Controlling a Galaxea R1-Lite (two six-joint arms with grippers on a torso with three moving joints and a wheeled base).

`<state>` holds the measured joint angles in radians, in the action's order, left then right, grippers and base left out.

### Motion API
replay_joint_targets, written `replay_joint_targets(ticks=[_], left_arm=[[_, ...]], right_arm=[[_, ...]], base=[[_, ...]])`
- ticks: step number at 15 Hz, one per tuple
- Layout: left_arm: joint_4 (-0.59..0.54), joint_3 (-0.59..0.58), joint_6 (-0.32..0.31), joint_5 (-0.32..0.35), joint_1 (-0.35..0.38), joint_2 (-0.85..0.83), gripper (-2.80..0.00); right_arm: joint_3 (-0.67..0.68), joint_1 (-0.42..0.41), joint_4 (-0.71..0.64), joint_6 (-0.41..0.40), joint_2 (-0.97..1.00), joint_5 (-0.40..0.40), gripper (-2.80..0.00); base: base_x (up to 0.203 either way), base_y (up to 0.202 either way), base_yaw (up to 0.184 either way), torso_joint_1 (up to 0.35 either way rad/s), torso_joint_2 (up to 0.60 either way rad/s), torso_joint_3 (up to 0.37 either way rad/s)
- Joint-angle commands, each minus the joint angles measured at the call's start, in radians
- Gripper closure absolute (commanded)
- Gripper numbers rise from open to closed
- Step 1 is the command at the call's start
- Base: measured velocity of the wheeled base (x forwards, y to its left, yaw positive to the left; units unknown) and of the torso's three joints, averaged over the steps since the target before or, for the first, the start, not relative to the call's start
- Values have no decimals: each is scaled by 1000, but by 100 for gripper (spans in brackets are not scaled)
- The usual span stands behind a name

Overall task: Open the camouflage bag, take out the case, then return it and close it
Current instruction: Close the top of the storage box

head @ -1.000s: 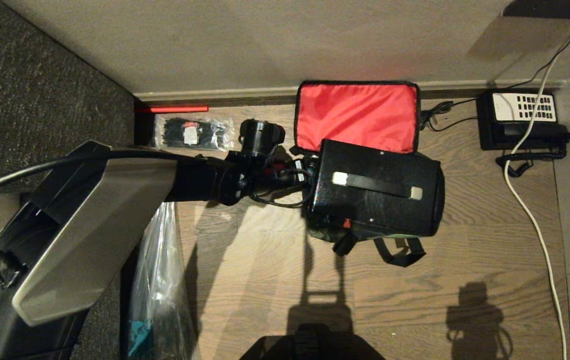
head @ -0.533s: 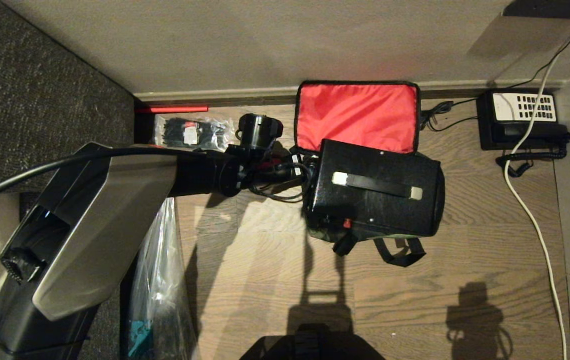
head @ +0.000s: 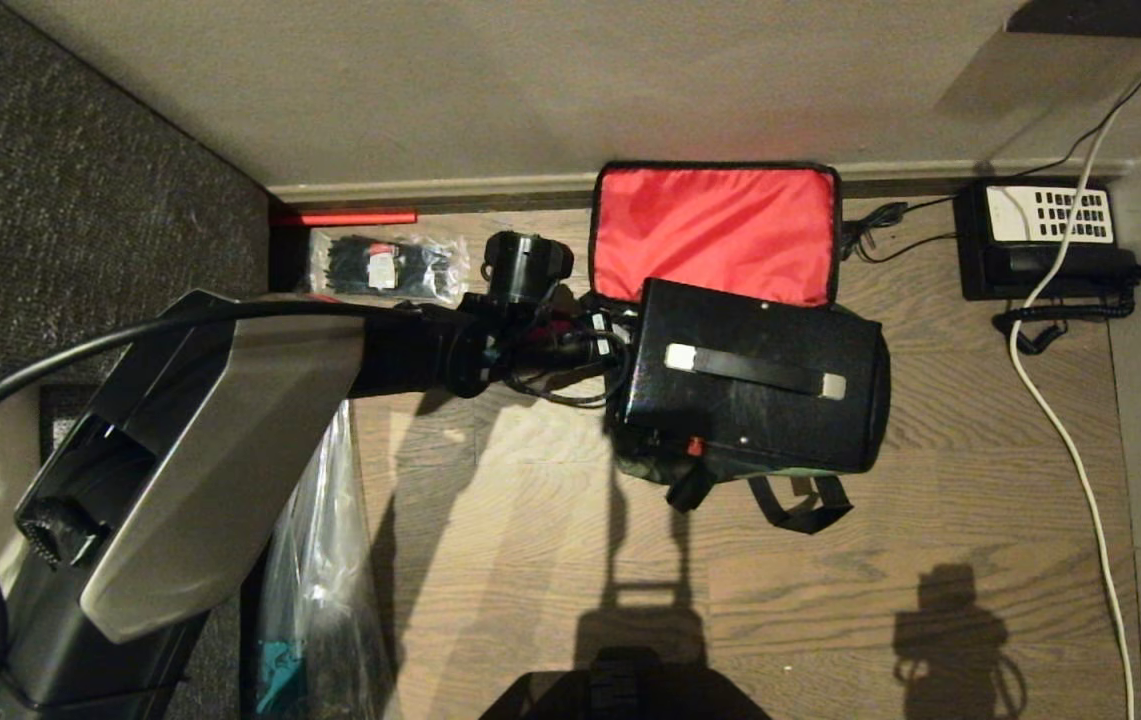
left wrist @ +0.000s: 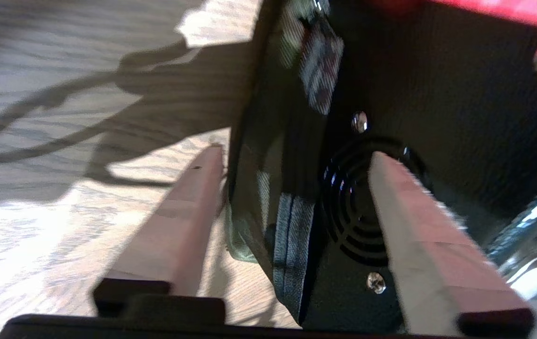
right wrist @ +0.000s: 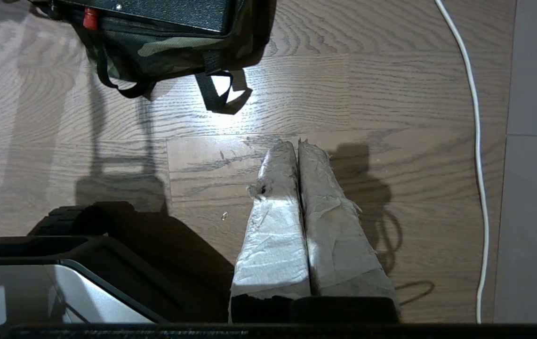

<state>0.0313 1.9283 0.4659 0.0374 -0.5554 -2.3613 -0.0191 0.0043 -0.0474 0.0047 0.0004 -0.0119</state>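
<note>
- Floor (head: 930, 480): bare planks in front of the bag; wall just behind it.
- Bag (head: 715, 232): open, red flap against the wall.
- Case (head: 750, 375): sits in the bag, top proud of its rim.
- Left gripper (left wrist: 292, 157): spread, straddling the bag's left edge.
- Right gripper (right wrist: 299, 143): pressed together over bare floor.

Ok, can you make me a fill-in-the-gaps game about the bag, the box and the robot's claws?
1. The flap of the camouflage bag is open, showing a lining coloured ____.
2. The case sits ____ the bag.
3. The left gripper has its fingers ____, one on each side of the bag's end wall.
4. The right gripper hangs over the wooden floor with its fingers ____.

Missing words: red; inside; open; shut
</note>
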Motion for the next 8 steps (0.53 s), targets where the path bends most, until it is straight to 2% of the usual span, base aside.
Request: replay_joint_targets(ticks=[1, 8], left_arm=[[0, 0, -38, -2, -5, -15, -280], [8, 3, -130, -23, -3, -64, -280]], right_arm=[[1, 0, -1, 0, -25, 0, 0], [-1, 0, 0, 0, -25, 0, 0]], base=[[0, 0, 0, 0, 0, 0], [0, 0, 0, 0, 0, 0]])
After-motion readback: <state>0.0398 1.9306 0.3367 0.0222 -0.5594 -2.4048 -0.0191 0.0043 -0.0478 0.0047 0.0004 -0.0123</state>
